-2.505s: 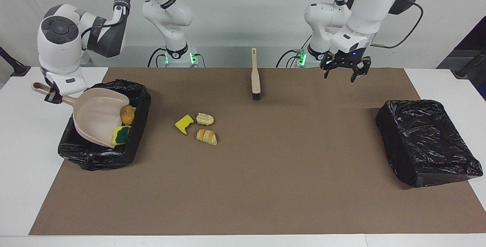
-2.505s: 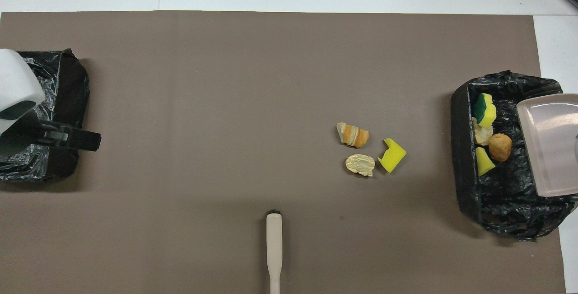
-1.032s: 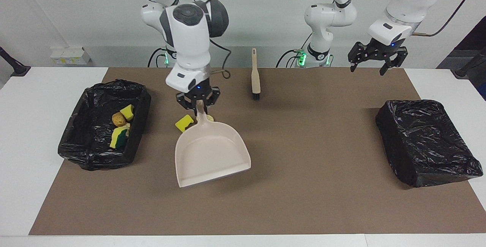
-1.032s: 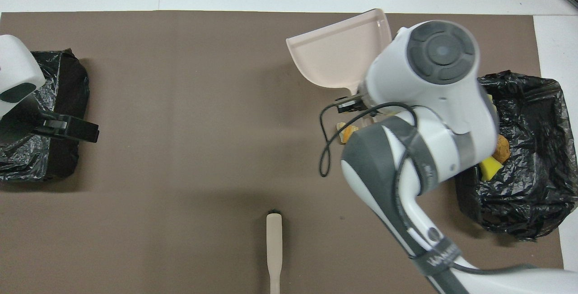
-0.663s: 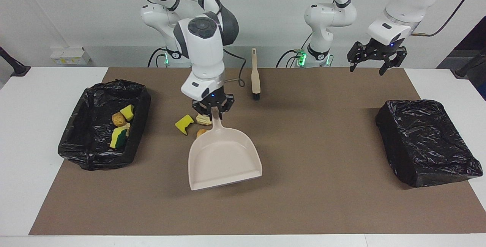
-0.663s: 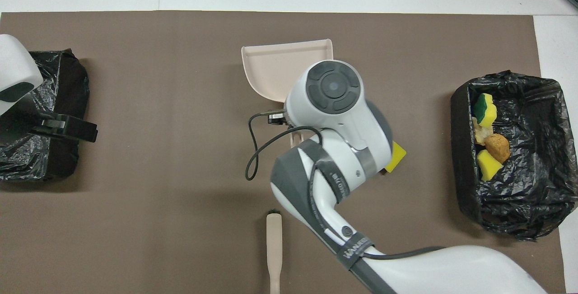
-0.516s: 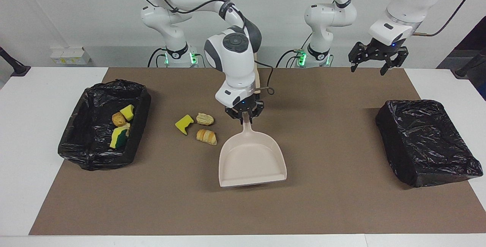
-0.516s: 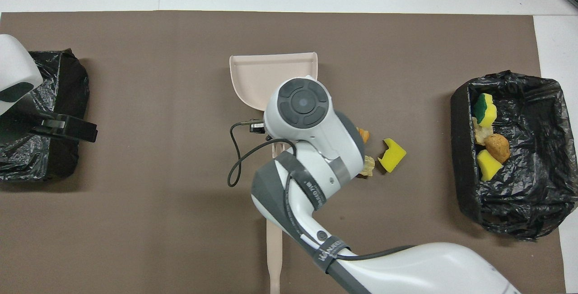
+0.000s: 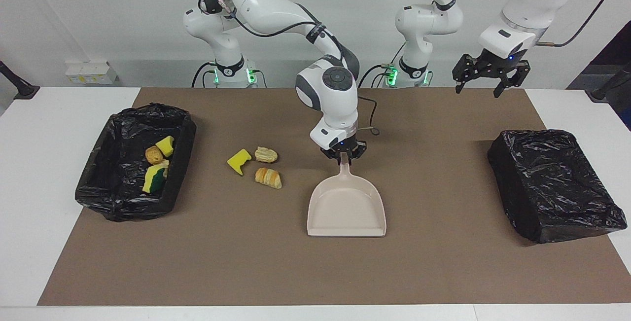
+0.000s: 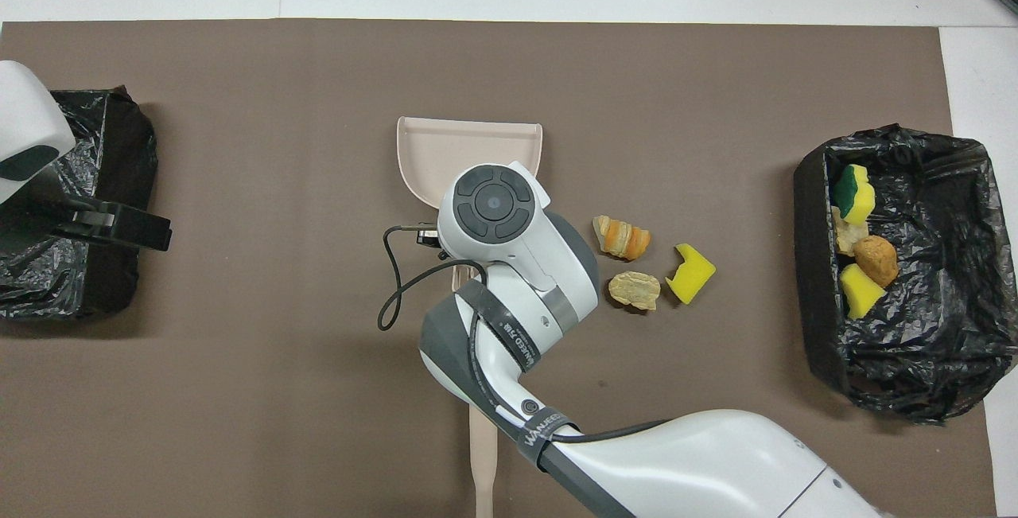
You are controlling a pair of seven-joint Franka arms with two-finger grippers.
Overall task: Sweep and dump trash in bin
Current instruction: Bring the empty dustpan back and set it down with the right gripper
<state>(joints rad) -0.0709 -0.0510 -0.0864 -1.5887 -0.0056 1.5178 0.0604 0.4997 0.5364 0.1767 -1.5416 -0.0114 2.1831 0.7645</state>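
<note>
Waiting up by the robots' edge of the mat [image 9: 443, 271], the left gripper [image 9: 491, 75] hangs in the air with its jaws spread wide and nothing in them, toward the left arm's end of the table. The brush [image 10: 482, 454] lies flat on the mat close to the robots, hidden by the right arm in the facing view but with its handle mostly showing in the overhead view. A little farther out, the right gripper [image 9: 343, 156] is clamped tight on the handle of the dustpan [image 9: 346, 208], whose pan sits low on the mat with its open lip pointing away from the robots. Just beside the pan, toward the right arm's end, three bits of trash lie loose on the mat: a pale bread piece [image 9: 266, 154], a yellow sponge chunk [image 9: 239, 160] beside it, and a golden pastry [image 9: 268, 177] slightly farther out. The bin [image 9: 103, 197] at the right arm's end holds four more scraps [image 9: 157, 164] in its black liner. A second lined bin [image 9: 554, 185] sits at the left arm's end.
</note>
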